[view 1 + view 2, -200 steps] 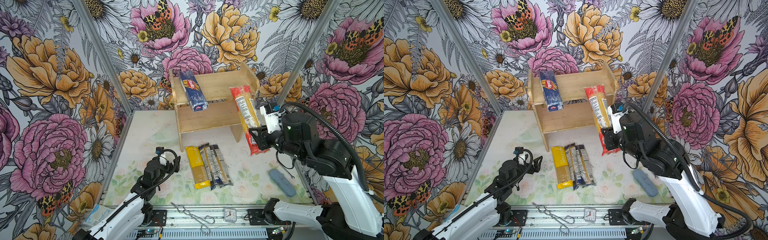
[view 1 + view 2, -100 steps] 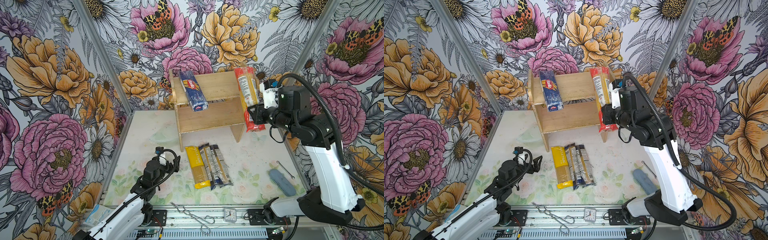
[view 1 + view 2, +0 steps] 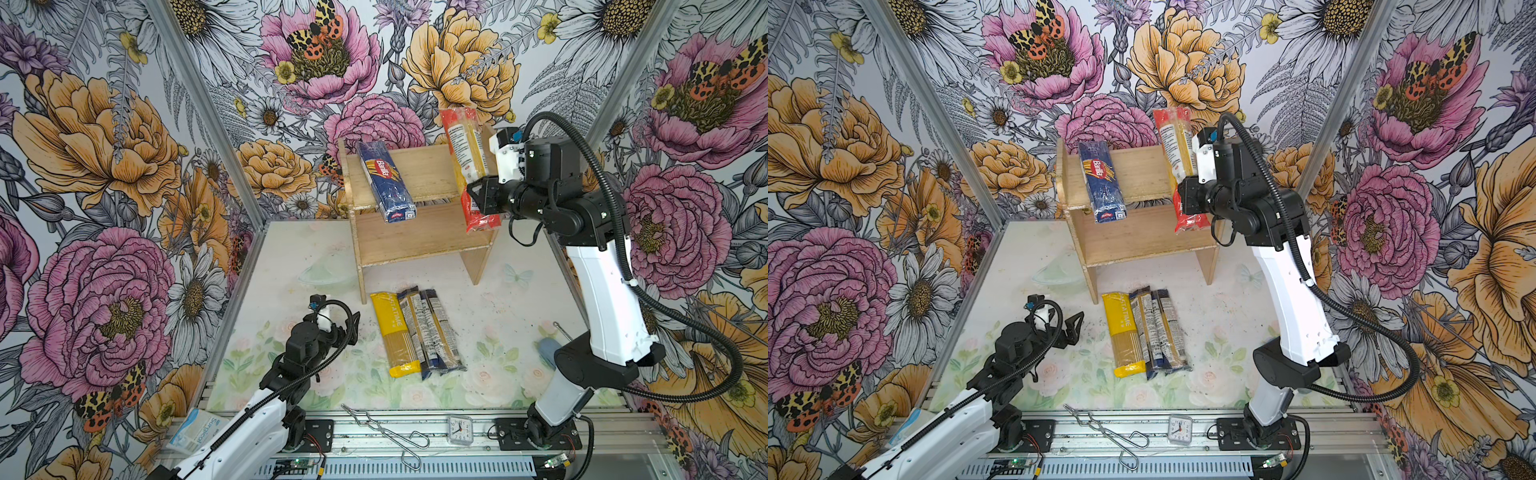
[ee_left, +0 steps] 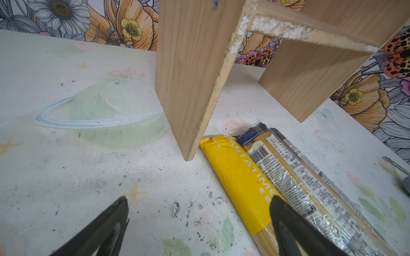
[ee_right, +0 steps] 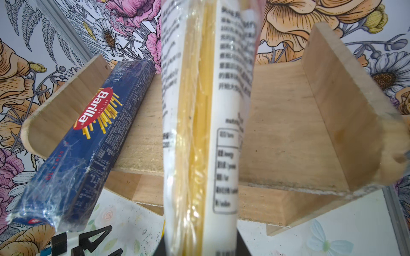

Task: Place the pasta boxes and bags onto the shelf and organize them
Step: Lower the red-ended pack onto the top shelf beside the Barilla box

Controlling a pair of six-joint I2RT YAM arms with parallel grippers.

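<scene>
Floral-walled table (image 3: pixel 291 257), right gripper (image 3: pixel 474 200) high, clamping red-ended pack (image 3: pixel 462 141) (over shelf (image 3: pixel 419 174)), left gripper (image 4: pixel 199 206) agape

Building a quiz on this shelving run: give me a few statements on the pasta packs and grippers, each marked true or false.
1. The Barilla box lies on the shelf's top board. True.
2. The left gripper holds the yellow pack. False: it is open and empty; that pack lies on the table.
3. The right gripper is shut on the red-ended pack. True.
4. Four packs lie on the table. False: three, the yellow one and two dark-ended clear packs.
</scene>
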